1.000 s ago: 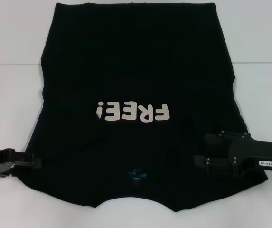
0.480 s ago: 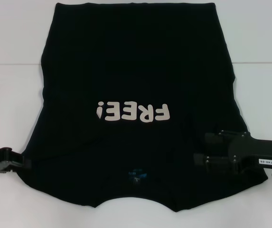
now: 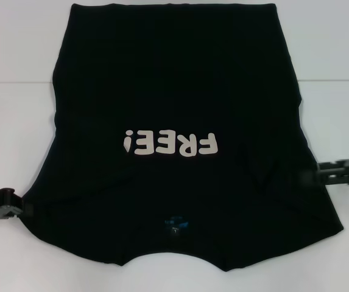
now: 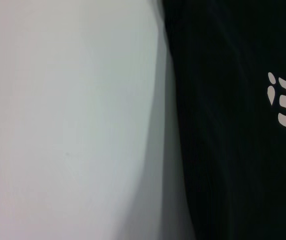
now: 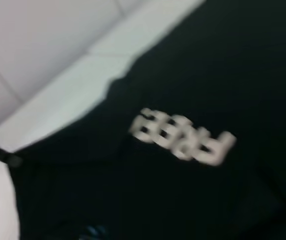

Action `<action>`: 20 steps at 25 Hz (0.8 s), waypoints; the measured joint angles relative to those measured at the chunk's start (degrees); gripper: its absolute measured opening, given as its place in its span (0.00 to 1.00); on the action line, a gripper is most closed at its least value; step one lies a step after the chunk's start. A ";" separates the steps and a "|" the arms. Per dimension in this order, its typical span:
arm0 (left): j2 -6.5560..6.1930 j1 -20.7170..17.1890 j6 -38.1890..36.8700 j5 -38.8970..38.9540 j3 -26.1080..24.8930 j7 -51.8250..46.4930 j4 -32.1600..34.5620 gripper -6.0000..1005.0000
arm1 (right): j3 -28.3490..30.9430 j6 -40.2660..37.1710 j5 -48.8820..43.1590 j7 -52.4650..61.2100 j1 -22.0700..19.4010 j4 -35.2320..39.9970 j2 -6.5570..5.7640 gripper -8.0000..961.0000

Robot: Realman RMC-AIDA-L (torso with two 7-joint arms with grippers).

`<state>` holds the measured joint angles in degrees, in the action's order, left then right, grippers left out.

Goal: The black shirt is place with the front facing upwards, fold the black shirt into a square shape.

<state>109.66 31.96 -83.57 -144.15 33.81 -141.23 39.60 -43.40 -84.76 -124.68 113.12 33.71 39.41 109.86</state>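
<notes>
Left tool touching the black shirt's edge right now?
Cannot tell. In the head view the left tool sits right at the edge of the black shirt, black against black, so neither contact nor gap shows. The left wrist view shows only shirt and table.

Legible text: one item. The shirt (image 3: pixel 174 91) carries the off-white print "FREE!" (image 3: pixel 170 143) on its front; in the head view the word reads upside down. The left wrist view shows only the end of this print (image 4: pixel 285 100), the "!" and parts of two letters, cut by the frame edge. The right wrist view shows the whole word (image 5: pixel 182 136), blurred but recognisable. The small blue neck label (image 3: pixel 175 224) bears marks too small to read.
</notes>
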 joint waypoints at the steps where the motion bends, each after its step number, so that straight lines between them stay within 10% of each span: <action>1: -0.05 0.04 -0.13 0.00 -0.02 0.13 -0.01 0.05 | 0.02 -0.74 -2.08 3.83 0.69 0.38 -0.85 0.89; 5: -0.26 0.20 -0.69 0.01 0.00 0.56 -0.03 0.03 | 1.43 -3.66 -14.21 21.02 3.86 2.73 -3.29 0.89; 20: -0.33 0.20 -1.16 0.24 -0.33 1.13 -0.07 0.03 | 2.82 -3.70 -24.90 26.99 7.01 -1.58 -1.64 0.89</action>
<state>109.33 32.17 -84.73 -143.91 33.48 -140.09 39.53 -40.58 -88.46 -149.57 140.11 40.71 37.83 108.22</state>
